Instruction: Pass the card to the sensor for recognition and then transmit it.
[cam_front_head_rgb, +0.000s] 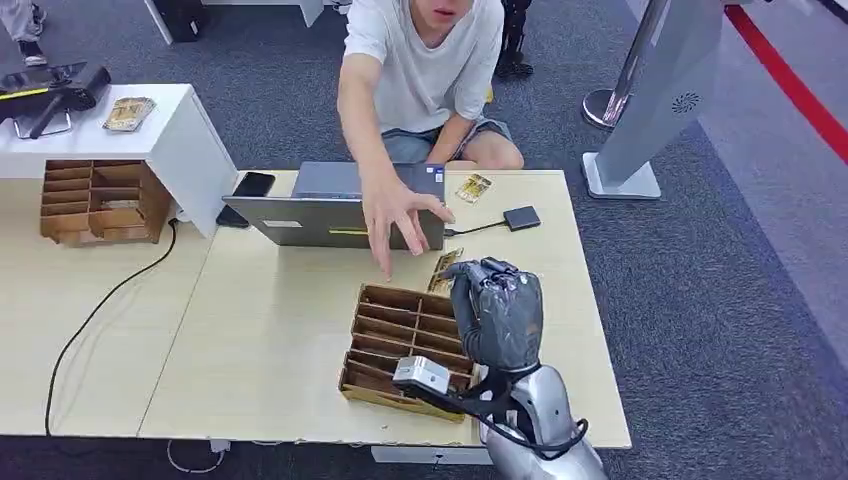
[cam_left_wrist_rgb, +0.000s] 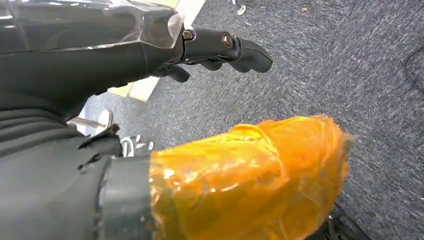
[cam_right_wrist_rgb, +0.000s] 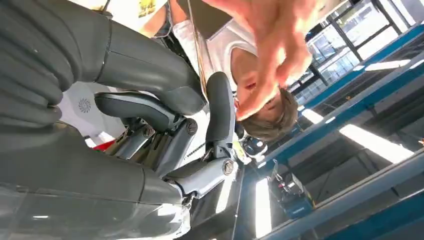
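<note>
Yellow card (cam_front_head_rgb: 444, 270) edge-on between right hand (cam_right_wrist_rgb: 150, 125) fingers.

A grey laptop (cam_front_head_rgb: 335, 205) sits open beside a black phone (cam_front_head_rgb: 252, 184), with a wooden divider box (cam_front_head_rgb: 405, 340) nearer.

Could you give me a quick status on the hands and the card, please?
Right robot hand pinching card over the cardboard organizer. Left robot hand hanging, empty. Person's hand reaching in close.
</note>
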